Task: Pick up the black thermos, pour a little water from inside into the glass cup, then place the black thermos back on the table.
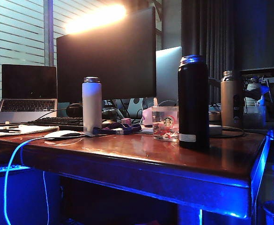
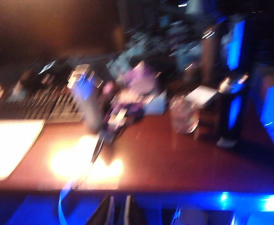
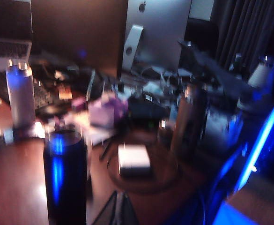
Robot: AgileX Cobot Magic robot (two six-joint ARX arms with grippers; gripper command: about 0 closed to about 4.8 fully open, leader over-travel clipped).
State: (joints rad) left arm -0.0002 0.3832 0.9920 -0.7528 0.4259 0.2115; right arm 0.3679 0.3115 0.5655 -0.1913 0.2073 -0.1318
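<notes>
The black thermos [image 1: 193,103] stands upright on the table [image 1: 127,150] near its right front, and nothing is touching it. The glass cup [image 1: 165,123] sits just left of the thermos and slightly behind it. No arm shows in the exterior view. In the blurred left wrist view, my left gripper [image 2: 119,208] is up in the air. Its fingers are nearly together with nothing between them, and the cup [image 2: 183,115] and thermos [image 2: 233,108] are far off. My right gripper [image 3: 119,206] is shut and empty, up in the air, still well short of the thermos [image 3: 65,178].
A white bottle [image 1: 92,104] stands left of the cup and a bronze bottle [image 1: 230,98] stands behind the thermos on the right. A monitor [image 1: 106,56], a laptop [image 1: 28,93], a keyboard and a mouse [image 1: 62,134] crowd the back and left. A small white box [image 3: 133,157] lies ahead of the right gripper.
</notes>
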